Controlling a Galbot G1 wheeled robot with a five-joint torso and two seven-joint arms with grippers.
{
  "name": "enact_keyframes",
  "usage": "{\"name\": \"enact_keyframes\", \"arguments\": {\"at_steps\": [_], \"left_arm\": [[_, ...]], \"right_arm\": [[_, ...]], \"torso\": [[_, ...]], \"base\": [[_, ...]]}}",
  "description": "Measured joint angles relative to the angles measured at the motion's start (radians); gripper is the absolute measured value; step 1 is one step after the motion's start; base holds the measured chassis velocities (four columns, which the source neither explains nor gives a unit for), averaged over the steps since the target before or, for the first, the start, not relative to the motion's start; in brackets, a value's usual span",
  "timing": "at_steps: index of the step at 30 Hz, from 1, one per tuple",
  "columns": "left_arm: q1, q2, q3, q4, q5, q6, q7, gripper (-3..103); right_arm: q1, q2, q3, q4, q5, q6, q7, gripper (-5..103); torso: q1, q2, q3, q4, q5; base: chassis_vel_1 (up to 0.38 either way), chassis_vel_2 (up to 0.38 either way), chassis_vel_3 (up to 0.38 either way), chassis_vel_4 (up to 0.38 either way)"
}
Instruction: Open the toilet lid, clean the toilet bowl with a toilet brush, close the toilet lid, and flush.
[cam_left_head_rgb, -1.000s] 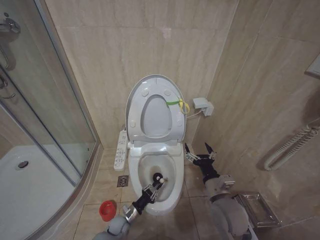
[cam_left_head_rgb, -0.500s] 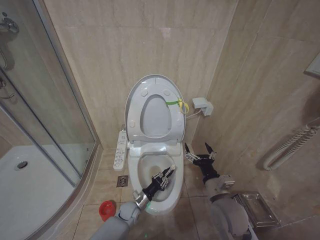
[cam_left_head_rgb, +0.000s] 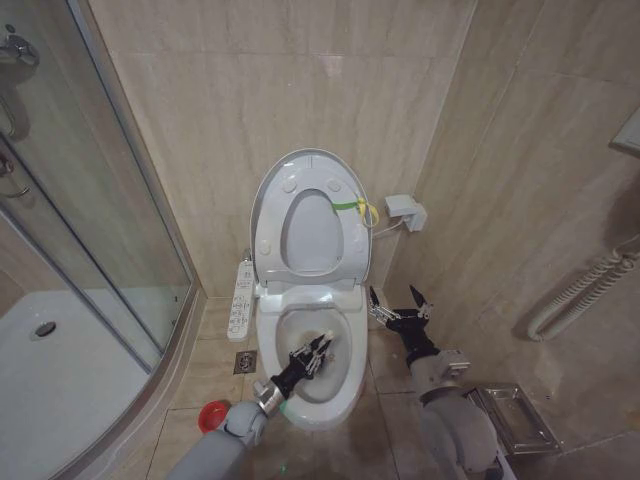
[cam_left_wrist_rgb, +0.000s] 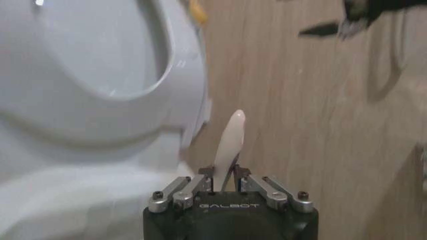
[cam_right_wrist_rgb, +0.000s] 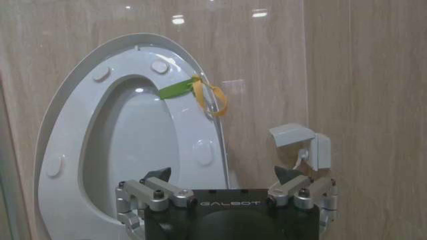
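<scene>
1. Beige tiled walls (cam_left_head_rgb: 300, 100) close off this small bathroom, with a glass shower enclosure (cam_left_head_rgb: 90, 230) and its white shower tray (cam_left_head_rgb: 50, 370) at the far left.
2. Near the bottom of the head view, on the floor tiles just left of the toilet, sits the red holder cup (cam_left_head_rgb: 211, 416), partly hidden behind my left arm.
3. My left tool (cam_left_head_rgb: 318, 350) reaches over the front rim of the toilet bowl (cam_left_head_rgb: 345, 385) and hangs inside the basin, clenched on the toilet brush (cam_left_wrist_rgb: 229, 145); in the left wrist view the thin white handle stands up between the closed fingers. The bristle head I cannot make out.
4. A white side control panel (cam_left_head_rgb: 241, 300) runs along the left flank of the bowl.
5. The toilet lid (cam_left_head_rgb: 268, 205) stands upright against the back wall, with the ring-shaped seat (cam_left_head_rgb: 345, 245) raised against it; a yellow-green band (cam_left_head_rgb: 358, 207) is tied at its right edge.
6. A small white wall box (cam_left_head_rgb: 405, 211) is mounted just right of the lid, a thin cord joining the two.
7. My right tool (cam_left_head_rgb: 398, 302) hovers beside the right side of the bowl, released, its fingers spread wide apart and touching nothing.
8. On the floor at the far right lies a metal tray (cam_left_head_rgb: 520, 420), and a white ribbed hose (cam_left_head_rgb: 580, 290) hangs on the right wall.
</scene>
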Motion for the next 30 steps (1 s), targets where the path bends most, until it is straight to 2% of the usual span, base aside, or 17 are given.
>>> {"name": "enact_keyframes", "arguments": {"at_steps": [6, 8, 14, 20, 23, 30], "left_arm": [[0.002, -0.013, 0.014, -0.029, 0.000, -0.002, 0.001, 19], [-0.004, -0.016, 0.012, 0.024, -0.001, -0.006, 0.005, 19], [-0.025, -0.012, -0.001, 0.079, -0.005, -0.001, 0.005, 19], [-0.027, -0.020, 0.006, -0.008, -0.008, 0.006, -0.001, 19], [-0.023, -0.023, 0.011, -0.013, -0.009, 0.004, -0.001, 19], [-0.048, -0.020, 0.001, 0.086, -0.020, 0.006, 0.001, 19]], "right_arm": [[0.000, 0.000, 0.000, 0.000, 0.000, 0.000, 0.000, 100], [0.000, 0.000, 0.000, 0.000, 0.000, 0.000, 0.000, 100], [0.000, 0.000, 0.000, 0.000, 0.000, 0.000, 0.000, 100], [0.000, 0.000, 0.000, 0.000, 0.000, 0.000, 0.000, 100], [0.000, 0.000, 0.000, 0.000, 0.000, 0.000, 0.000, 100], [0.000, 0.000, 0.000, 0.000, 0.000, 0.000, 0.000, 100]], "torso": [[0.000, 0.000, 0.000, 0.0000, 0.0001], [0.000, 0.000, 0.000, 0.0004, 0.0000], [0.000, 0.000, 0.000, 0.0006, 0.0002], [0.000, 0.000, 0.000, -0.0001, -0.0001], [0.000, 0.000, 0.000, -0.0001, -0.0001], [0.000, 0.000, 0.000, 0.0006, 0.0001]], "base": [[0.000, 0.000, 0.000, 0.000], [0.000, 0.000, 0.000, 0.000], [0.000, 0.000, 0.000, 0.000], [0.000, 0.000, 0.000, 0.000], [0.000, 0.000, 0.000, 0.000], [0.000, 0.000, 0.000, 0.000]]}}
